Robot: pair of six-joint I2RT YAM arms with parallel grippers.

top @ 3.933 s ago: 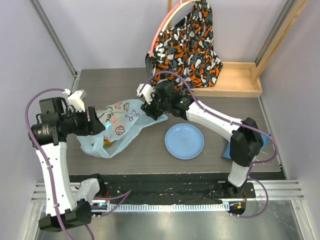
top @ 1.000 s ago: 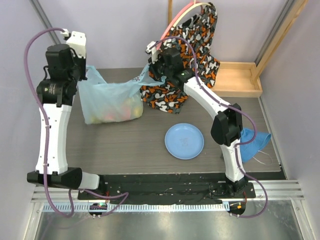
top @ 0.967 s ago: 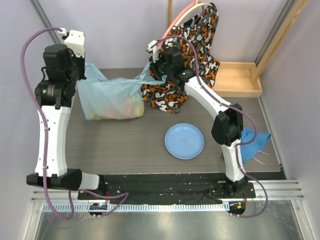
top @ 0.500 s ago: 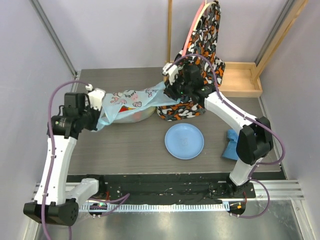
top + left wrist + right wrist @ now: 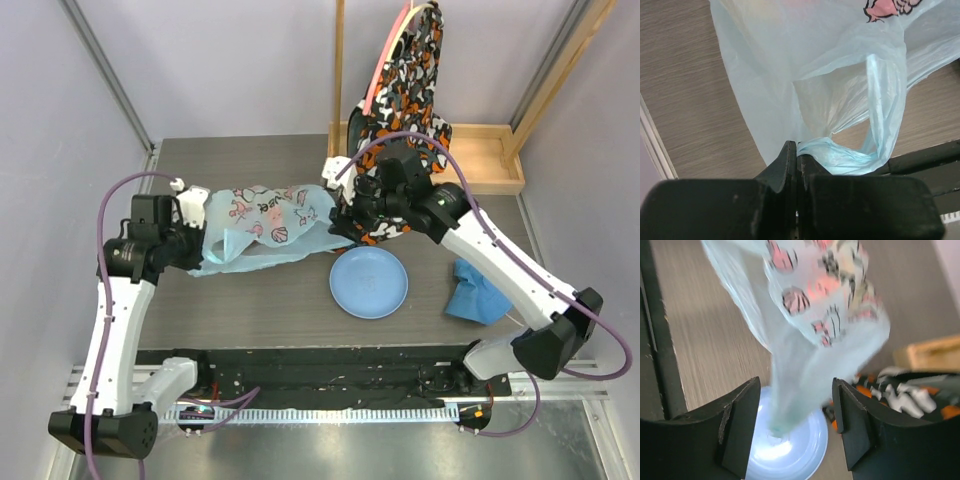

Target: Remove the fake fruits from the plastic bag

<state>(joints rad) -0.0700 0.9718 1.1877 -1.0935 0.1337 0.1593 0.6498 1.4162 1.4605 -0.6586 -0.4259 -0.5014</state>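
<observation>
The grey wood-grain counter fills the middle of the overhead frame. It is closed in by pale walls at left, back and right, and by a black base rail along its lower edge. Bare wood shows in the upper left behind the bag and in a band along the lower left, while the right half is crowded. A soft cloth with orange, black and white blotches hangs from a pink hoop at the top centre, and its hem reaches the counter. A shallow light-wood tray sits beside it at the upper right. The thin translucent light-blue plastic bag with pink cartoon prints lies crumpled and drawn out sideways across the centre left, between the two hands. The fake fruits cannot be made out through the film. A round, smooth pale-blue plate lies just below and right of the bag's right end. A crumpled solid blue cloth lies further right, apart from the plate. The left hand is at the bag's left end with its black fingers pressed together, pinching a twisted loop handle. The right hand is at the bag's right end, above the plate's upper edge. It is released, with its fingers spread, and the film hangs loosely between them without touching either pad.
</observation>
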